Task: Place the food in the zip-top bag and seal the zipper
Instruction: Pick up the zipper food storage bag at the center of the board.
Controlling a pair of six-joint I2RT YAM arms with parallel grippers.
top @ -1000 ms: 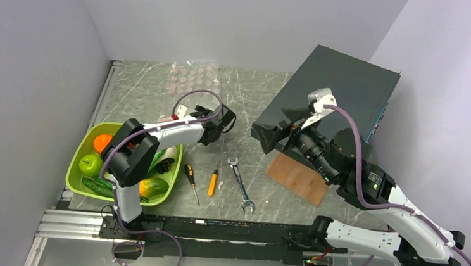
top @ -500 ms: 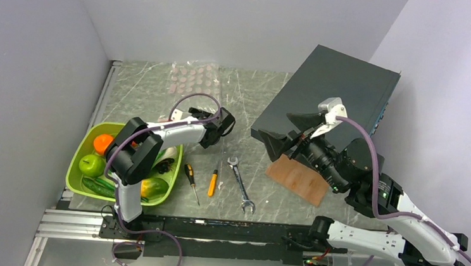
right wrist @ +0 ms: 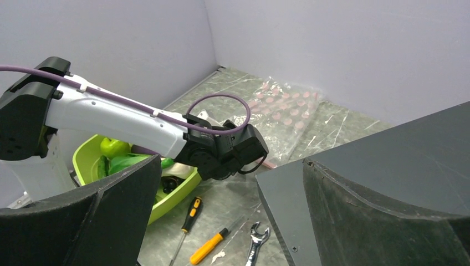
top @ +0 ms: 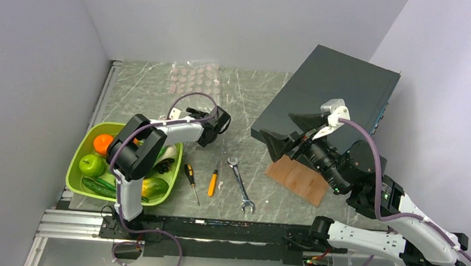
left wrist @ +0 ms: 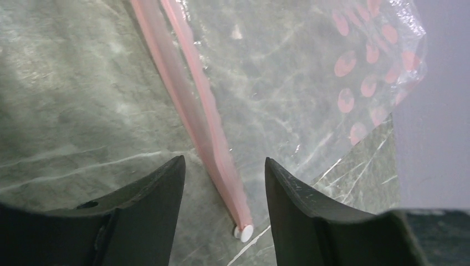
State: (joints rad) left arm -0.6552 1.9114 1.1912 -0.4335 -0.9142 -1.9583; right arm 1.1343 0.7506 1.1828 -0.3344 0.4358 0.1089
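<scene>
While the left gripper (left wrist: 224, 166) hangs low over the desk (left wrist: 66, 111) with its jaws spread wide and empty, the pink zipper (left wrist: 194, 105) of the zip-top bag (left wrist: 310, 83) runs between its fingertips. The bag lies flat at the desk's far side. The food (top: 91, 165) sits in the green tray (top: 72, 174), near left. The right gripper (top: 287, 132) gapes empty beside the black box (top: 345, 84).

Overhead rear view, left wrist close over zip-top bag (left wrist: 288, 83), right wrist farther
</scene>
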